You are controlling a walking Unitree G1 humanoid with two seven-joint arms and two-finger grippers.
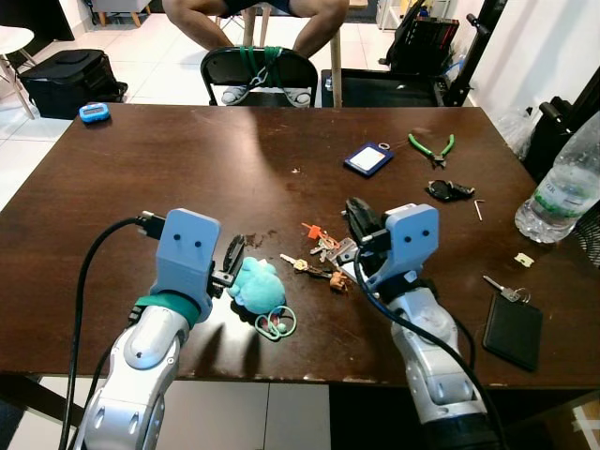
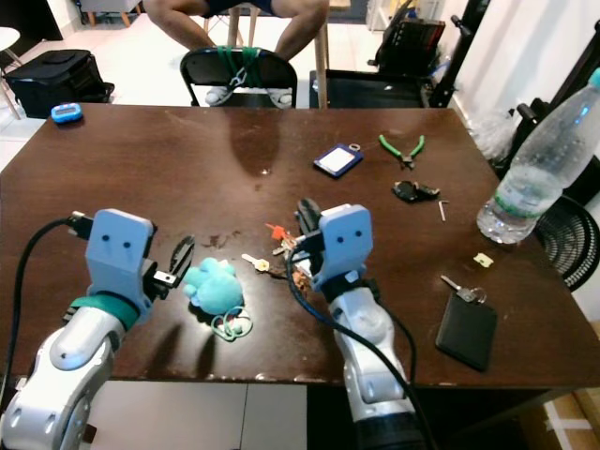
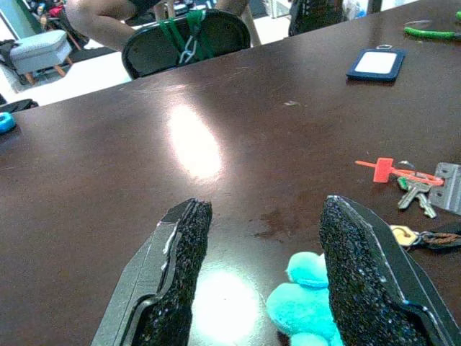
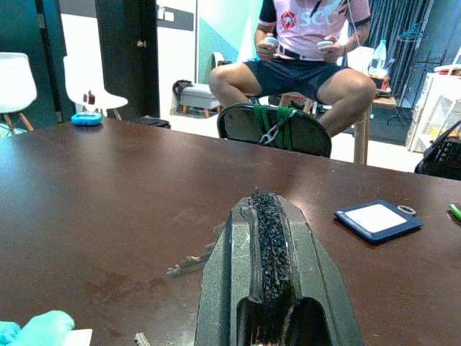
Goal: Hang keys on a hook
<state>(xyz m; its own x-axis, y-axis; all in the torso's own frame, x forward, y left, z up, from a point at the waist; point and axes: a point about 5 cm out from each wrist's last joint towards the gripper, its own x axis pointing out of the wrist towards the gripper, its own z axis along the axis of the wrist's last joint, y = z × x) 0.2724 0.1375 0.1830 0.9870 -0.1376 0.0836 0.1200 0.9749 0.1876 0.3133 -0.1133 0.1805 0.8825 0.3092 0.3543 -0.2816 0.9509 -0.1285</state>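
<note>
- Nearest the table's (image 1: 112,319) front edge, the left gripper (image 1: 232,265) hovers with its jaws spread apart, the teal plush toy (image 1: 255,286) on the table below and to the right of its fingertips and a green ring (image 1: 275,324) lying against the toy. If it closes now, it takes nothing.
- Just beyond, near the middle of the front half of the table, the right gripper (image 2: 307,228) sits with its fingers pressed together over the bunch of keys (image 1: 319,253); whether any key is pinched I cannot tell. Lifting on a poor hold would likely drop or scatter the bunch.
- The bunch carries an orange tag (image 3: 382,169) and loose pieces that could snag or slide away under a pushing finger.
- Toward the right front corner, a second key (image 1: 502,291) rests beside a black wallet (image 1: 513,329), a possible wrong target.
- No hook is visible on the table, so the carry may be long, and a weak grip would probably fail on the way.
- Further back, green pliers (image 1: 431,147) and a blue card holder (image 1: 367,158) lie near the far edge; a water bottle (image 1: 565,184) at the right edge could be tipped by a swinging arm.
- A seated person (image 4: 302,50) is beyond the far edge.
</note>
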